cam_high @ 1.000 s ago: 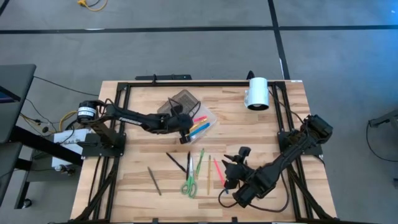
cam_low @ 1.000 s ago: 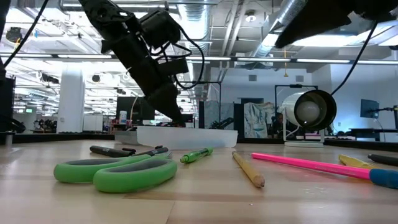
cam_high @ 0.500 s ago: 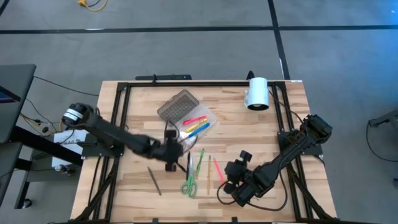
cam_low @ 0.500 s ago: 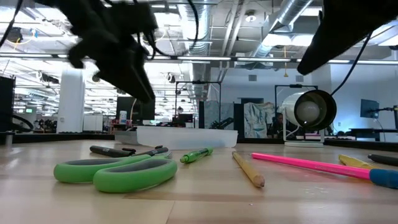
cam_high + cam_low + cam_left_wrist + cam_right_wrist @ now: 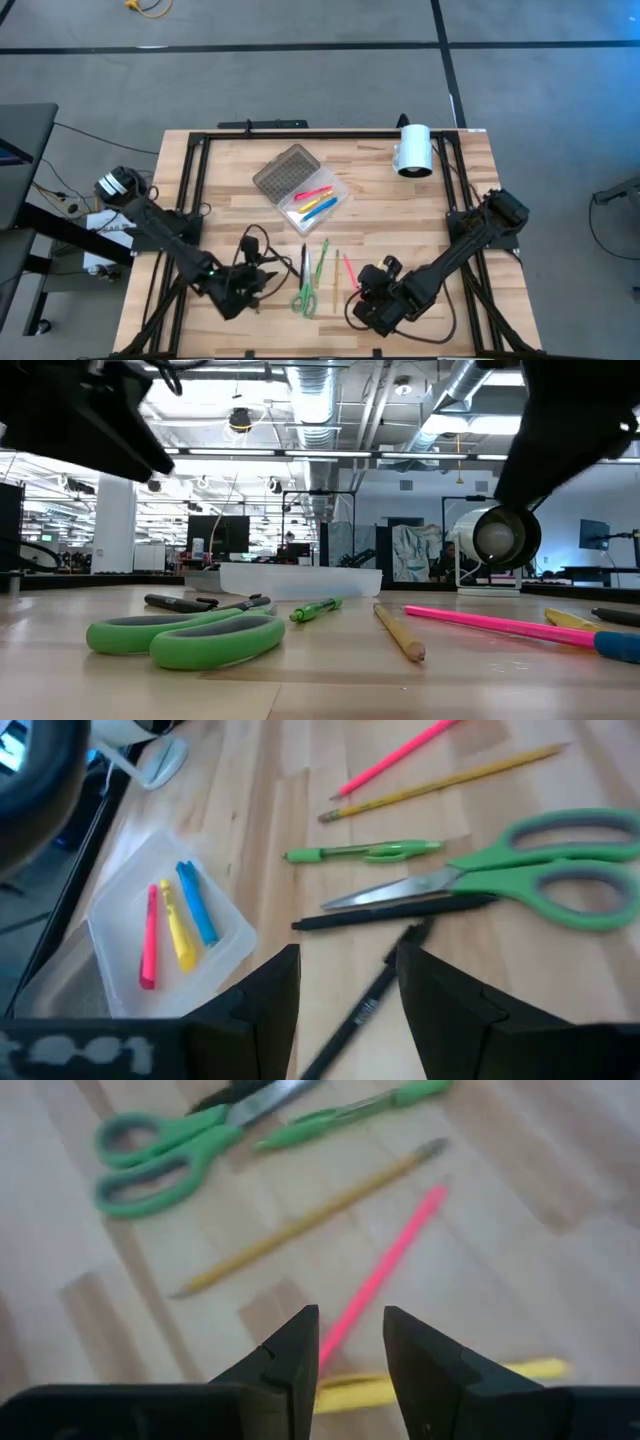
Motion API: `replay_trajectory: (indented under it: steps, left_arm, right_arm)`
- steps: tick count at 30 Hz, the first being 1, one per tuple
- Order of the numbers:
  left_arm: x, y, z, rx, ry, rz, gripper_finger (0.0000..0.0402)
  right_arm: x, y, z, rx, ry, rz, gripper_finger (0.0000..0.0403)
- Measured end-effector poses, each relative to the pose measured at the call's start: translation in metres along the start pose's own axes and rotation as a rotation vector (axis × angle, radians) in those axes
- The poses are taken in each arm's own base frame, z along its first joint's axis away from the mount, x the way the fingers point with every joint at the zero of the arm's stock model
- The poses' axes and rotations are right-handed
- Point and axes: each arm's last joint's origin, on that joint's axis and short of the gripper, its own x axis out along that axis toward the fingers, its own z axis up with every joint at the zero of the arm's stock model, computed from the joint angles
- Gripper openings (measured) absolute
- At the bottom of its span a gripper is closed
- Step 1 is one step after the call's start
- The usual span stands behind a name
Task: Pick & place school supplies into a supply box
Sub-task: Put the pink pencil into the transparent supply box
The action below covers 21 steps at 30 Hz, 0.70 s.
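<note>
- The box [image 5: 303, 190] lay open mid-table toward the far edge, three markers [image 5: 316, 201] inside, lid [image 5: 280, 170] folded back, likely for easy drops.
- Loose scissors [image 5: 306, 296], pens [image 5: 304, 262] and pencils [image 5: 336, 272] lay near the front edge.
- The left gripper [image 5: 348, 982] hung spread and empty over a black pen [image 5: 362, 1008].
- The right gripper [image 5: 350, 1342], parted and empty, hovered above the pink pencil [image 5: 385, 1266]; a yellow pen lay close by its end.

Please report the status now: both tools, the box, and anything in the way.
Left tool open over black pen. Right tool open over pink pencil. Box open, three items inside. Yellow pen close by the pink pencil's end.
</note>
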Motion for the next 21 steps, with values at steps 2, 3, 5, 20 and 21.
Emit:
replay_trajectory:
  steps: [2,3,5,20,21]
  left_arm:
    - [-0.007,-0.002,0.001,-0.022,-0.022,-0.018,0.016]
    - [-0.009,-0.003,0.001,-0.03,-0.031,-0.021,0.016]
    - [-0.013,-0.006,0.001,-0.047,-0.042,-0.034,0.016]
    - [-0.025,-0.014,-0.001,-0.111,-0.078,-0.05,0.016]
    - [-0.026,-0.014,-0.001,-0.11,-0.078,-0.051,0.016]
  right_arm:
    - [0.013,0.007,-0.005,-0.022,0.03,0.026,0.0107]
    - [0.019,0.008,-0.01,-0.049,0.059,0.018,0.0107]
    - [0.03,0.012,-0.015,-0.053,0.086,0.024,0.0107]
    - [0.042,0.012,-0.021,-0.02,0.077,-0.025,0.0107]
    - [0.045,0.011,-0.021,-0.022,0.085,-0.029,0.0107]
